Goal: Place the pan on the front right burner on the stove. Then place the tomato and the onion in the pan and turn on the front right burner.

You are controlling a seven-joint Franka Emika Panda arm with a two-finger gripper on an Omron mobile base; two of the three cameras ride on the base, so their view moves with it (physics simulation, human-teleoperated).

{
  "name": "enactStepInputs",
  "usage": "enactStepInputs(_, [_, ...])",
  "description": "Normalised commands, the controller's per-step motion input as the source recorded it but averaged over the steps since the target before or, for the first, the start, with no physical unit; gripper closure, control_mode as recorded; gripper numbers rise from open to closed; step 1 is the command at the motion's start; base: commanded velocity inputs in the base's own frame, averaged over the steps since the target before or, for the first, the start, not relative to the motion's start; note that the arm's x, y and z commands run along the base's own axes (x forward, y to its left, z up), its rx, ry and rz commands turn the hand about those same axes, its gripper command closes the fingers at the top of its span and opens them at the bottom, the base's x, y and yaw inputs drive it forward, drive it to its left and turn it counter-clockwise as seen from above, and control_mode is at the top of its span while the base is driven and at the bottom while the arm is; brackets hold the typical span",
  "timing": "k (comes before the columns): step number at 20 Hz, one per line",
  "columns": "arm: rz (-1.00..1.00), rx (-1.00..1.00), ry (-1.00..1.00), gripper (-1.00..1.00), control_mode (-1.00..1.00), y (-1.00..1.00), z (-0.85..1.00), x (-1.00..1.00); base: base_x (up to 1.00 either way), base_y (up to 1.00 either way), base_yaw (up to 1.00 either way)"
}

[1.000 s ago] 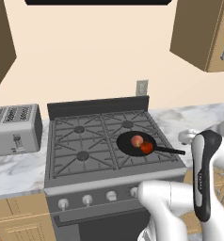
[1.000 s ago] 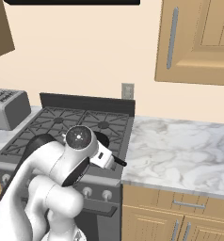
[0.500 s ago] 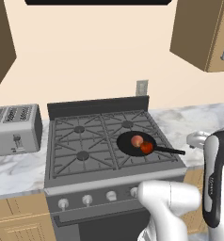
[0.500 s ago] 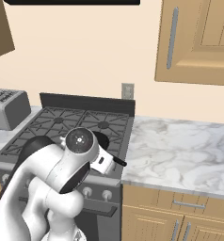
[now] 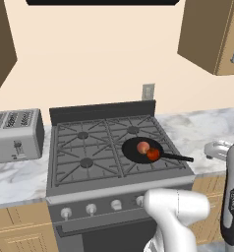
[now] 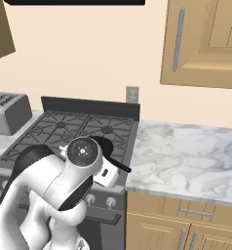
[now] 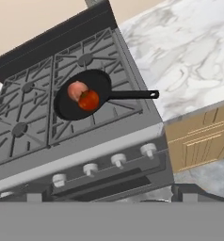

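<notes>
We see open room above the stove (image 7: 24, 141) front and its row of knobs (image 7: 117, 160). Over the front right burner, the pan (image 7: 67, 101) with the tomato (image 7: 89, 100) and onion (image 7: 76, 89) stands in the way, its handle (image 7: 132, 94) pointing toward the marble counter (image 7: 189, 61).

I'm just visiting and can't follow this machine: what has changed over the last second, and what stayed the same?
Only the arm moved. In the left base view its dark forearm slid toward the right edge and sank lower; in the right base view its round joint dropped lower in front of the stove. Nothing was grabbed or released. The pan remains on the front right burner, the tomato and the onion still inside it.
</notes>
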Motion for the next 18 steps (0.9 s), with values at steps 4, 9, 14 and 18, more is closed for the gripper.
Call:
enactStepInputs(4, [0.0,0.0,-0.01,-1.0,-1.0,0.04,0.0,-0.27,0.0,0.0,0.0])
enactStepInputs(9, [0.0,0.0,0.0,-1.0,-1.0,0.14,0.0,-0.29,0.0,0.0,0.0])
enactStepInputs(14, [0.0,0.0,0.0,-1.0,-1.0,0.08,0.0,-0.37,0.0,0.0,0.0])
enactStepInputs(18, [0.0,0.0,0.0,-1.0,-1.0,0.12,0.0,-0.36,0.0,0.0,0.0])
